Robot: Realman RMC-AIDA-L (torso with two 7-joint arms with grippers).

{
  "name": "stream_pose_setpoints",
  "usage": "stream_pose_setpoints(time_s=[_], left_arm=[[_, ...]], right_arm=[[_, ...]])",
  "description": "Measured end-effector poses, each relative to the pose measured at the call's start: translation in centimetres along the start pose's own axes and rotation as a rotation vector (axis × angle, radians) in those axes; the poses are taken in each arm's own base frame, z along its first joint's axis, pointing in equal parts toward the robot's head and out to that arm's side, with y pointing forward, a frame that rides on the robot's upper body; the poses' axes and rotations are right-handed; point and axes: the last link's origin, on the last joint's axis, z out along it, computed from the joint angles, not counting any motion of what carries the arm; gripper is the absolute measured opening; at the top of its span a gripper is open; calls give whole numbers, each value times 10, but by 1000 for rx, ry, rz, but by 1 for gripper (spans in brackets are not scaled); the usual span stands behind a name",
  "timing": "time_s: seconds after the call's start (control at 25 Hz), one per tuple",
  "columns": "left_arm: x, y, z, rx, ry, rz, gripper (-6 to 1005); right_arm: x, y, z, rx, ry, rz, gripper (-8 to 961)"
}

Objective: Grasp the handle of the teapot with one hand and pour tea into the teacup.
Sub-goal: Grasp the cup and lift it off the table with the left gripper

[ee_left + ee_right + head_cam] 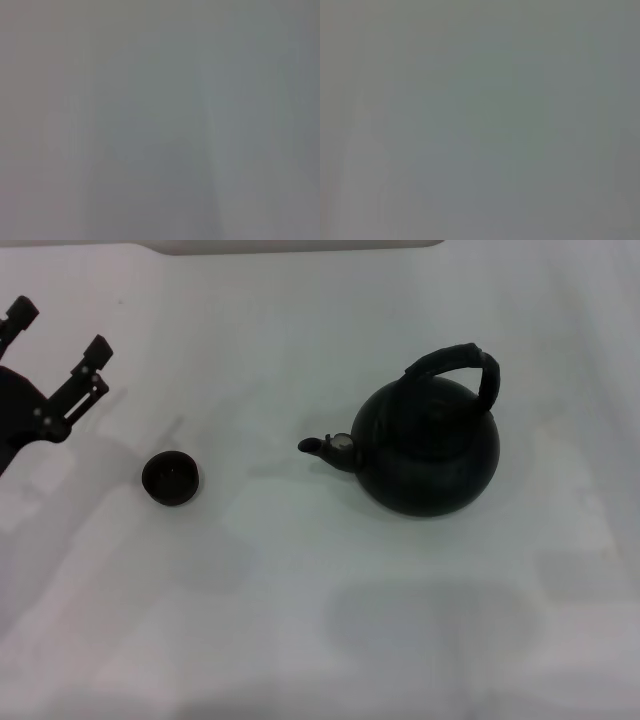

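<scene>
White tabletop (300,620) is filling the head view, with a pale raised edge (300,245) running along the far side. Teapot (430,445) is sitting upright right of centre, round black-green body, short spout (325,447) with a small silver cap pointing toward the robot's left. Handle (465,365) is arching over the pot's top, thick and black, leaning slightly to the right side, nothing touching it. Teacup (170,477) is standing upright on the table left of centre, small, dark, no handle, well apart from the teapot, roughly in line with the spout. Left gripper (58,348) is hanging at the far left edge of the view, fingers spread apart and gripping nothing, pointing toward the far side, near the teacup but clear of it, well away from the teapot. Right arm isn't showing in the head view. Both wrist views are showing only a flat grey field, nothing identifiable in either, so right gripper's position and finger state can't be told. Faint shadows are lying on the tabletop around the cup and under the pot
</scene>
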Motion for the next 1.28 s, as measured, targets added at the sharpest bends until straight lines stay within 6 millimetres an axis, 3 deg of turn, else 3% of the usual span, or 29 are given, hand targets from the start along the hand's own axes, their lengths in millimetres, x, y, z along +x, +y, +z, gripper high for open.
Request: stream_pose_setpoints(time_s=[0.6, 0.92, 1.28], left_arm=[[5, -17, 5, -52, -69, -72, 847], [7, -18, 1, -161, -229, -149, 848], [25, -27, -12, -204, -401, -220, 849]], right_arm=[[1, 5, 7, -1, -3, 27, 765], [6, 4, 6, 12, 28, 33, 764], [12, 7, 7, 1, 67, 38, 765]])
